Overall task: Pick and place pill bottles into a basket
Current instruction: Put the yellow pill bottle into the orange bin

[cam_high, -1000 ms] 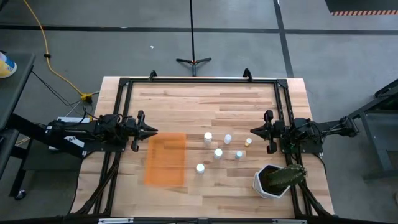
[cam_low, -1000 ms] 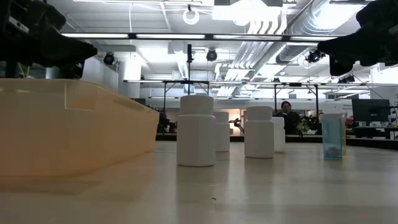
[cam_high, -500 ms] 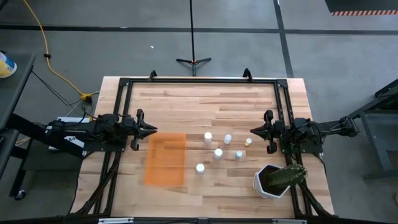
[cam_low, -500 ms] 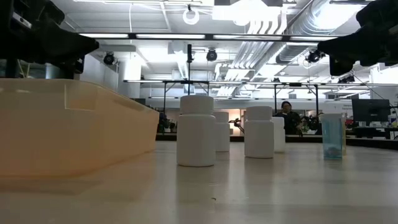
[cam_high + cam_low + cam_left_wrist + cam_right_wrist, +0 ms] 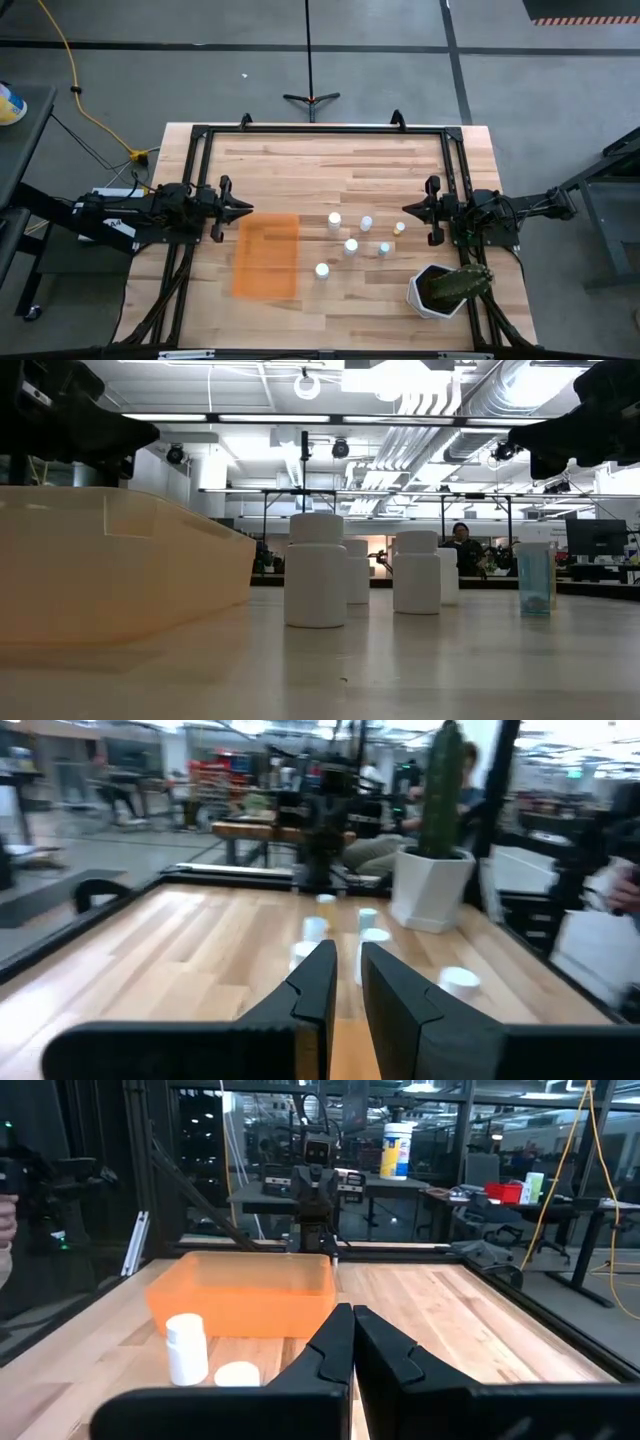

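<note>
The six pill bottles point(image 5: 351, 245) stand in a loose cluster on the bare wood of the bench point(image 5: 300, 170), all of them on the far side of the orange basket point(image 5: 266, 256) from the left arm and well apart from the basket's rim. None lies in the basket yet, so the task looks barely begun.

The main risk, as I judge it, comes from how tightly the bottles are grouped. They are small, light and upright, and a few stand near enough to each other that fingers coming down around one could nudge a neighbour over and send it rolling across the bench, perhaps toward the white pot with the cactus point(image 5: 445, 289) beside the cluster. A grip taken too high on a cap could also let a bottle slip out on the way to the basket.

The left gripper point(image 5: 243, 209) hovers just beside the basket's edge nearest its arm, jaws nearly together with only a narrow slit between them, holding and touching nothing. The right gripper point(image 5: 410, 210) hovers beside the cluster on the side away from the basket, jaws likewise drawn almost closed and empty.
</note>
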You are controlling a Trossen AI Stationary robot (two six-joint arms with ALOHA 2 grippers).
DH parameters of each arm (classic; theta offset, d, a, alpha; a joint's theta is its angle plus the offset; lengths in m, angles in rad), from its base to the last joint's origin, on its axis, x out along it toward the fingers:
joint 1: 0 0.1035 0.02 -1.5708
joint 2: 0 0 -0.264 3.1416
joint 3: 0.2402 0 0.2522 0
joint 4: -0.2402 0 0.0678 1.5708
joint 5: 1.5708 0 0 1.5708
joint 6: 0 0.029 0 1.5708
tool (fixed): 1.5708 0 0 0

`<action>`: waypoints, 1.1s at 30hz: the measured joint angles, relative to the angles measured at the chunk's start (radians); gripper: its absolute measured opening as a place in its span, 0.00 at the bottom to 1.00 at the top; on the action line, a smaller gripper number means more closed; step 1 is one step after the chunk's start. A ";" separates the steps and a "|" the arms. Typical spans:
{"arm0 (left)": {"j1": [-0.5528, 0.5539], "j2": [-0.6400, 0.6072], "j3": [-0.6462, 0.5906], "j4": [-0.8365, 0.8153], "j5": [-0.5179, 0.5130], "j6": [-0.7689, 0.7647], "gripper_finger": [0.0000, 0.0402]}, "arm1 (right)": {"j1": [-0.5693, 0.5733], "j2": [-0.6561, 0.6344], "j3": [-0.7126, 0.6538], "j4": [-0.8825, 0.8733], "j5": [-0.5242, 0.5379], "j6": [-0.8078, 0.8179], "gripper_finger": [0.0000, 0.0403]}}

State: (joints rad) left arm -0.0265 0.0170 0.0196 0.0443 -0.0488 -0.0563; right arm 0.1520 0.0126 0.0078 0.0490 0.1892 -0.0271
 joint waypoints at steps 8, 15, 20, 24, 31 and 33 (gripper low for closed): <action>0.000 0.000 0.001 -0.026 -0.094 0.006 0.22 | 0.000 0.000 0.000 0.006 0.000 0.046 0.00; 0.000 0.000 0.001 -0.024 -0.207 -0.001 0.22 | 0.000 0.000 0.000 0.014 0.018 0.046 0.00; 0.000 0.000 0.001 -0.024 -0.209 -0.001 0.22 | -0.002 0.000 0.000 0.032 0.045 0.036 0.00; 0.000 0.000 0.001 -0.024 -0.209 -0.001 0.22 | -0.002 0.001 0.002 0.116 0.052 0.031 0.01; 0.000 0.000 0.001 -0.024 -0.209 -0.001 0.22 | -0.002 0.077 0.056 0.107 0.179 0.027 0.20; 0.000 0.000 0.001 -0.024 -0.209 -0.001 0.22 | -0.002 0.125 0.075 0.098 0.200 0.028 0.27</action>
State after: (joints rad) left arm -0.0261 0.0174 0.0208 0.0205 -0.2573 -0.0577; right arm 0.1501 0.1374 0.0831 0.1470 0.3897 0.0009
